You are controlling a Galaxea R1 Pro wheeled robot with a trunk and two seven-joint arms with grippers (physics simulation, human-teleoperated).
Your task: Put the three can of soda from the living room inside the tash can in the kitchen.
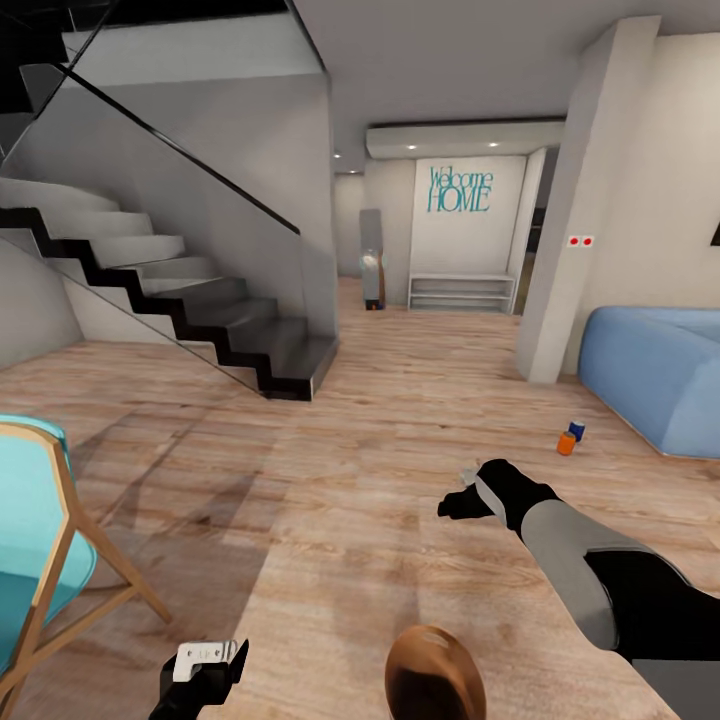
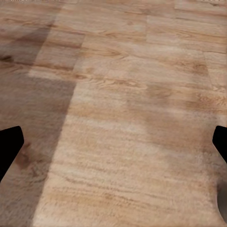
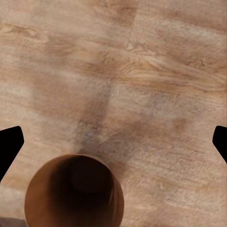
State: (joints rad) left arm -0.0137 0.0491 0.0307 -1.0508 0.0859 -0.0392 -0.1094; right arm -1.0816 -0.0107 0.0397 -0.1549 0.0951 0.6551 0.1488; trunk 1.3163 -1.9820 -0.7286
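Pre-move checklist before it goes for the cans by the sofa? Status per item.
1. Cans located: orange can and blue can on the floor beside the blue sofa - ok.
2. Third can located: cannot tell.
3. Left gripper open and empty - ok.
4. Right gripper open and empty - ok.
5. Trash can in view, upright on the floor under the right gripper, looks empty - ok.
6. Floor path to the cans free - ok.

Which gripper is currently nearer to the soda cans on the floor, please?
Right. The right gripper reaches forward, a short way short of the soda cans by the sofa; the left gripper sits much farther back.
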